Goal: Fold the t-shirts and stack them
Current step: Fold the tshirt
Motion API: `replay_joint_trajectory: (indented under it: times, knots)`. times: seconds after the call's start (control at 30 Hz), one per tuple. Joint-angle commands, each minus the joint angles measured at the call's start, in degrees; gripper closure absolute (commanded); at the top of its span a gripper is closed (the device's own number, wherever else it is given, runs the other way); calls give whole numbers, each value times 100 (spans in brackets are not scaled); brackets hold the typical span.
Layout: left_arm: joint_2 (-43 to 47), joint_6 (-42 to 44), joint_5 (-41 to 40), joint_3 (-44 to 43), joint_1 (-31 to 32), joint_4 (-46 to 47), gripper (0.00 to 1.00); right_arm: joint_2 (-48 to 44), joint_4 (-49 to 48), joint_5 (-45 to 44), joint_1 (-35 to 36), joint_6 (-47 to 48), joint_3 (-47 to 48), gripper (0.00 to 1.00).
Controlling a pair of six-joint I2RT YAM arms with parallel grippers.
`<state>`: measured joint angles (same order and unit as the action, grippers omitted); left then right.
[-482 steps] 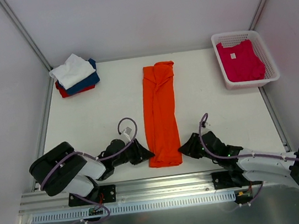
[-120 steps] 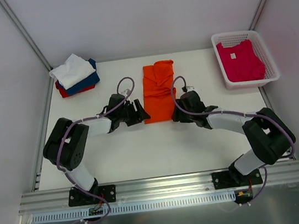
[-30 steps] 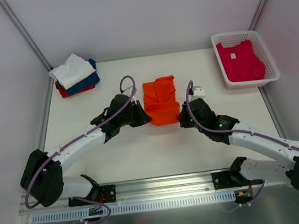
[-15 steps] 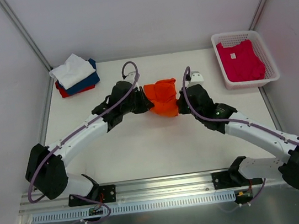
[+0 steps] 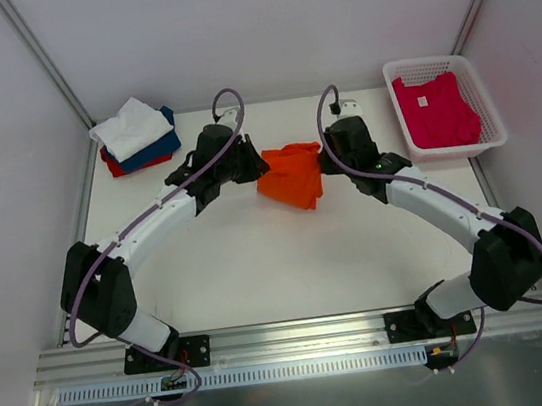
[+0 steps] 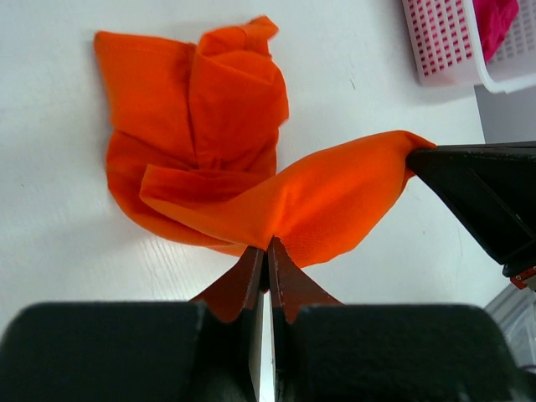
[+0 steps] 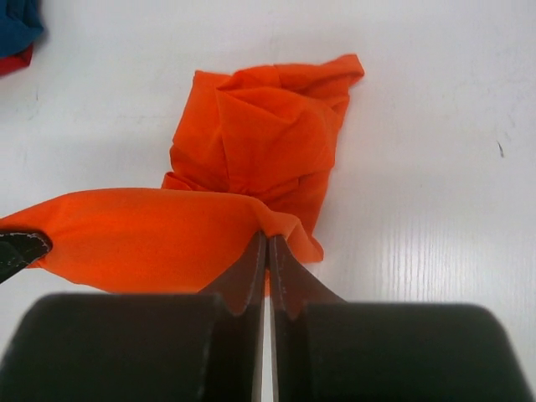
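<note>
The orange t-shirt (image 5: 290,175) hangs bunched between my two grippers above the middle of the table, its lower part resting on the surface. My left gripper (image 5: 258,163) is shut on its left edge (image 6: 266,243). My right gripper (image 5: 323,159) is shut on its right edge (image 7: 268,239). The cloth (image 6: 276,197) stretches taut between the two grips, and the rest (image 7: 260,138) lies crumpled beyond. A magenta-pink t-shirt (image 5: 437,109) with a white label lies in the basket. Folded white, navy and red t-shirts (image 5: 136,133) are stacked at the back left.
The white mesh basket (image 5: 479,96) stands at the back right, its corner (image 6: 452,46) in the left wrist view. Metal frame rails (image 5: 70,246) run along the table's sides and near edge.
Both grippers have lifted the near edge of the orange t-shirt and carried it toward the back of the table. The cloth went from a flat fold to a raised, bunched shape.
</note>
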<state>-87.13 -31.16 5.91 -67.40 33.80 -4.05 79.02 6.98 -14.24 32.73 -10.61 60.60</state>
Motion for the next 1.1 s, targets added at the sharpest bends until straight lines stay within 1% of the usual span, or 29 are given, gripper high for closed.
replay_joint_trajectory:
  times: [0.0, 0.4, 0.67, 0.8, 0.97, 1.07]
  knots:
    - [-242, 242, 76, -414, -216, 10, 100, 436, -250, 219, -205, 287, 618, 100]
    - [-1419, 417, 621, -1609, -778, 1, 100, 1659, -268, 571, -697, 384, 1858, 100]
    - [-2404, 461, 911, -2883, -1068, -122, 100, 2433, -250, 782, -1005, 393, 2605, 100]
    - [-3079, 435, 1052, -3542, -1192, -157, 100, 2854, -268, 826, -1146, 314, 2773, 100]
    - [-3853, 339, 1333, -4096, -1350, -175, 100, 3136, -443, 748, -1321, 156, 2721, 100]
    - [-4109, 286, 1369, -4431, -1420, -175, 100, 3277, -566, 677, -1436, 24, 2633, 100]
